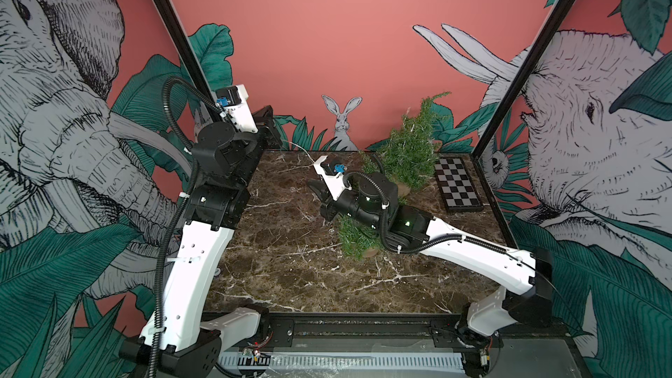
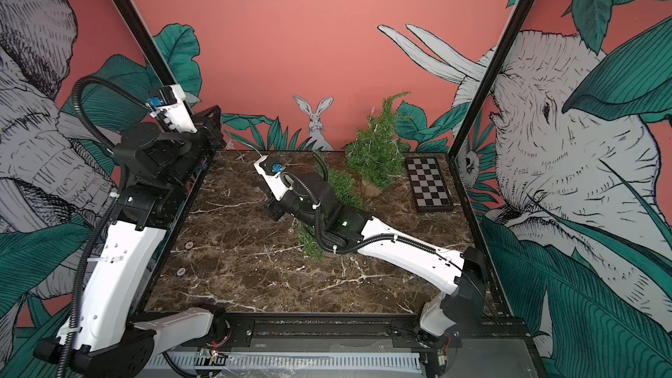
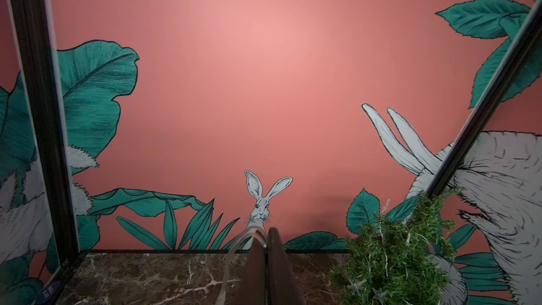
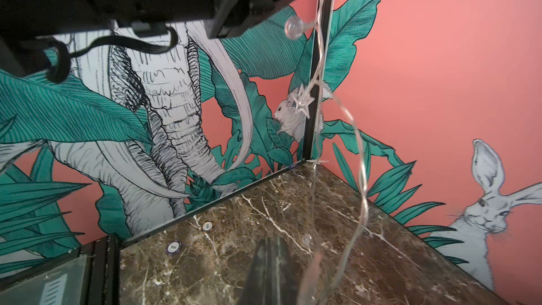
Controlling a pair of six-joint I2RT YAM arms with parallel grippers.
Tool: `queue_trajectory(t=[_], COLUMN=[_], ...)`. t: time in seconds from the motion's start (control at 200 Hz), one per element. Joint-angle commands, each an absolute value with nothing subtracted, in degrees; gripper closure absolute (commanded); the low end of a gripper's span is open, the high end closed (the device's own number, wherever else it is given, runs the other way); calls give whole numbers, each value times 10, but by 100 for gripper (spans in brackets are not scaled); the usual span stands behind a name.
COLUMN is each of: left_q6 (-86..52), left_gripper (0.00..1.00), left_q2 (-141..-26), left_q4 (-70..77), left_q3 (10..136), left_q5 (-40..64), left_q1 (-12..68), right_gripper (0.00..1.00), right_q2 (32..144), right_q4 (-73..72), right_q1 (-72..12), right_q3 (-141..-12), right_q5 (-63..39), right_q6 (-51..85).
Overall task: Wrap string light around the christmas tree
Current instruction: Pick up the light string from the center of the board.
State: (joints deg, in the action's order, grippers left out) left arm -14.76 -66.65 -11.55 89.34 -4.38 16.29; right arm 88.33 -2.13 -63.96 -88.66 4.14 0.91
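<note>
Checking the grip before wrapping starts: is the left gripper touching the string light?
Touching. The left wrist view shows the clear string light looping out from between the shut jaws of the left gripper, pinched there.

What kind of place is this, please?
Probably a robot test booth: two robot arms mounted at a marble-look table, black frame posts, and jungle-print wall panels around it.

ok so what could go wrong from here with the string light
The left gripper is shut on the thin clear string light, which hangs slack; a hard pull may slip it out.
The right gripper is shut beside it and may not be gripping it.
The white right arm lies over green branches; swinging it could drag them or topple the small upright green tree.
</note>
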Motion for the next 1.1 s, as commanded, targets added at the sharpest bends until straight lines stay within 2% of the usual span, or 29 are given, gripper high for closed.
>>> queue_trajectory(t=[0.0,0.44,0.815,1.095], left_q6=[-135,-146,-183,-246], left_gripper=[100,100,100,100], left_q2=[-646,-570,-522,-507], left_q4=[-96,-51,-13,27], left_q3=[876,824,814,781], left_q5=[-76,-19,32,90], left_q1=[161,160,161,160], right_gripper=[100,100,100,100], right_q2=[861,883,879,832], right_q4=[32,145,135,114], right_q1=[-639,-639,-647,-655], right_q3=[-927,-1061,-1124,-1098], right_q5=[77,225,238,260], right_q6=[-41,-178,-220,-231])
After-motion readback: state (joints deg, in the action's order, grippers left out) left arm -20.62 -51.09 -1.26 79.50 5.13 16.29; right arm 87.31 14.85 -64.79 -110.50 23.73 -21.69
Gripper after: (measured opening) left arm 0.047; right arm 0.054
